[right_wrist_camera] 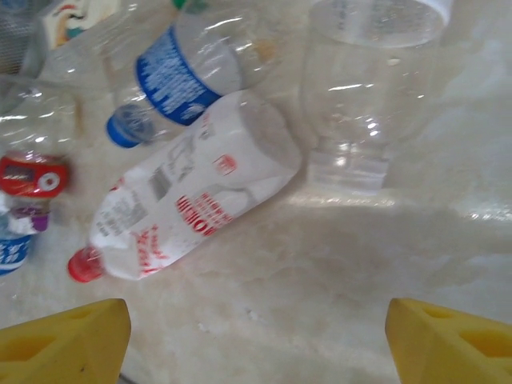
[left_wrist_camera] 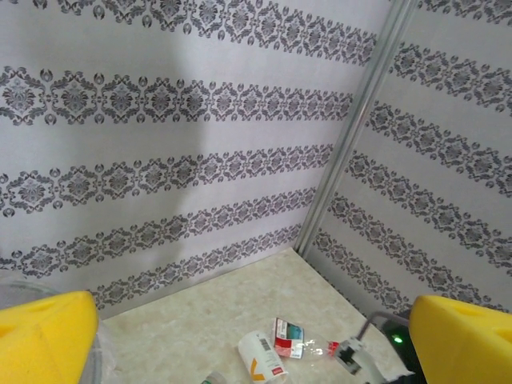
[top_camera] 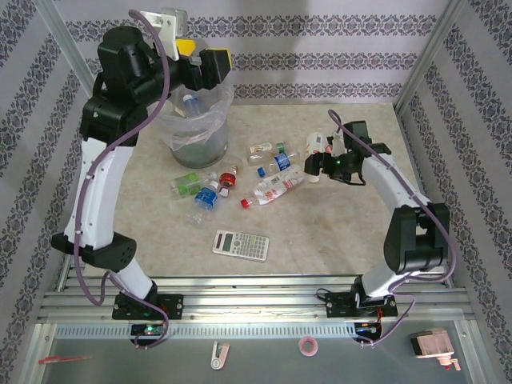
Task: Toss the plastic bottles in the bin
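Grey and translucent, the round waste bin [top_camera: 182, 148] with its clear plastic liner stands at the far left of the pale marbled desk [top_camera: 320, 240]. One clear bottle with a blue cap [top_camera: 190, 102] lies inside it. The left gripper [top_camera: 204, 56] hangs above the bin's rim, its yellow pads [left_wrist_camera: 44, 336] spread wide with nothing between them.

The other small clear plastic bottles [top_camera: 240, 180] lie scattered mid-desk, to the right of the bin (red, blue and green caps among them). The right gripper [right_wrist_camera: 256, 344] sits low over the right end of this scatter, jaws apart and holding nothing. Just ahead of it lies a white-labelled bottle with red lettering and a red cap [right_wrist_camera: 192, 204]. A blue-labelled bottle [right_wrist_camera: 184, 68] lies beyond that, and a clear bottle [right_wrist_camera: 364, 88] with a white label is to its right; I cannot tell whether that one stands or lies.

A flat grey calculator [top_camera: 240, 244] rests nearer the arms, apart from the bottles.
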